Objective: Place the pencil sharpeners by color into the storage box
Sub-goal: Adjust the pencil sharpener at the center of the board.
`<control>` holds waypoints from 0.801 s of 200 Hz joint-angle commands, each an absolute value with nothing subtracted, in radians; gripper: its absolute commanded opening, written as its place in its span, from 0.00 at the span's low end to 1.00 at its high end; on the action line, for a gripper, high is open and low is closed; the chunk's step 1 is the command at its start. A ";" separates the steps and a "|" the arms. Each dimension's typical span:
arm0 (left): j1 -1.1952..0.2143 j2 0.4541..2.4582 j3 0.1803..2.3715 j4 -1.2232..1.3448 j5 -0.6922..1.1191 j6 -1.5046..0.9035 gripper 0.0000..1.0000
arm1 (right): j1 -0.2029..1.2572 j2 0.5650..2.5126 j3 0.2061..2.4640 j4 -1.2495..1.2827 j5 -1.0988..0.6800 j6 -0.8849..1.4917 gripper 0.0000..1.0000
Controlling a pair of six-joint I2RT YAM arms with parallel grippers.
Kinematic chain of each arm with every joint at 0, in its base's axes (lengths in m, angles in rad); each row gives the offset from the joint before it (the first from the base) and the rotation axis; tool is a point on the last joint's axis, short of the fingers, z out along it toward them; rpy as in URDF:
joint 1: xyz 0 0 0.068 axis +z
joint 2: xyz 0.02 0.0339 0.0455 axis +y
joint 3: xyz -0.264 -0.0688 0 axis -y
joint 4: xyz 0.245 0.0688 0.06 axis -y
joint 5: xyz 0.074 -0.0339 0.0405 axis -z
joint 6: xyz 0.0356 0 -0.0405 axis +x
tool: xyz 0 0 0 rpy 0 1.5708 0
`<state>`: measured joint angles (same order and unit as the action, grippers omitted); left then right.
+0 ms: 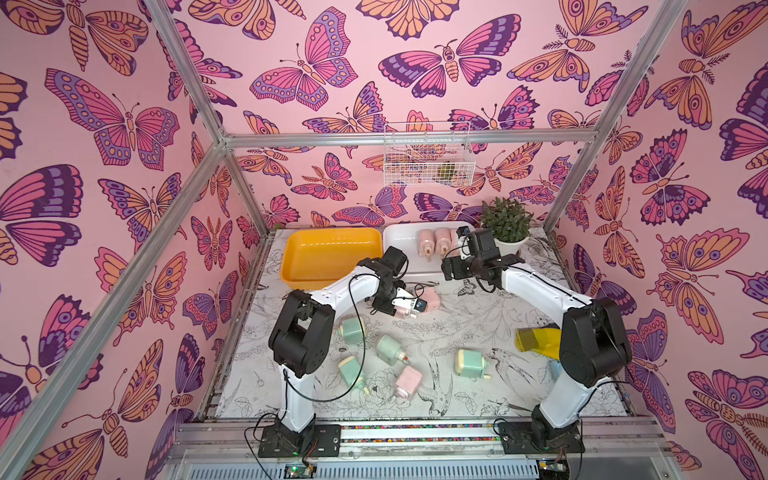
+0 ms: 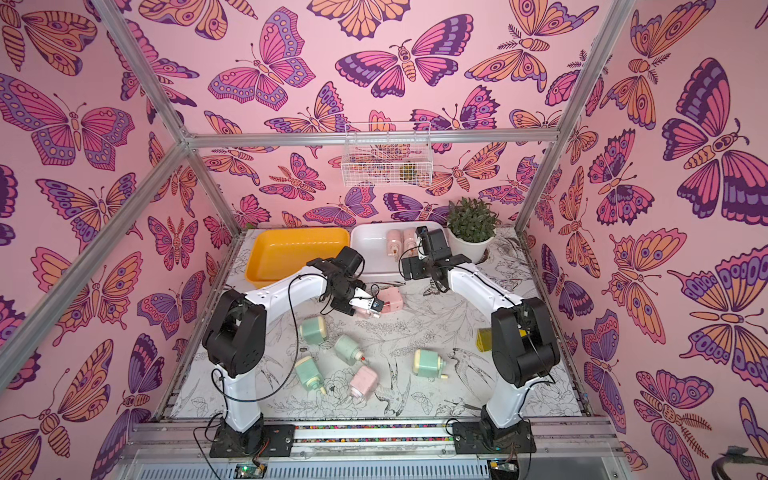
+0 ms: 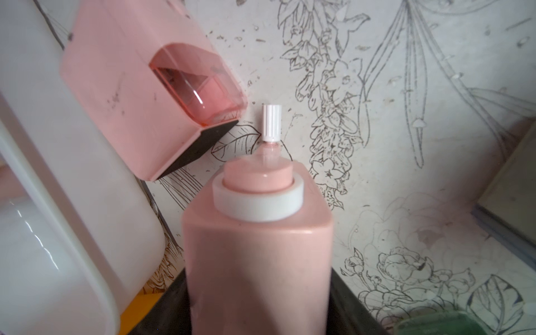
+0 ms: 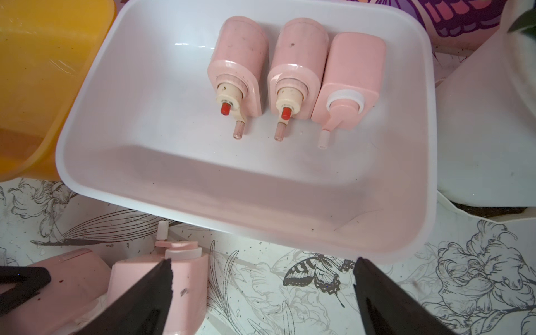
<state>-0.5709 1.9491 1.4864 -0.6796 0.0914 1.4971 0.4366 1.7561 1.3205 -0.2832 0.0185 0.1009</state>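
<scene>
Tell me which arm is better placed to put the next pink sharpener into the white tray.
Left: the left gripper is shut on a pink sharpener beside the white tray. The right gripper is open.

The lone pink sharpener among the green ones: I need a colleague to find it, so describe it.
Start at the left arm's base. On the patterned table just beyond it lie four green sharpeners. The pink sharpener lies among them at their near edge, the only pink one there.
</scene>
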 commanded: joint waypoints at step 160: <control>-0.607 1.830 1.525 -0.512 0.056 1.503 1.00 | 0.449 1.802 1.208 -0.145 -0.190 0.107 0.99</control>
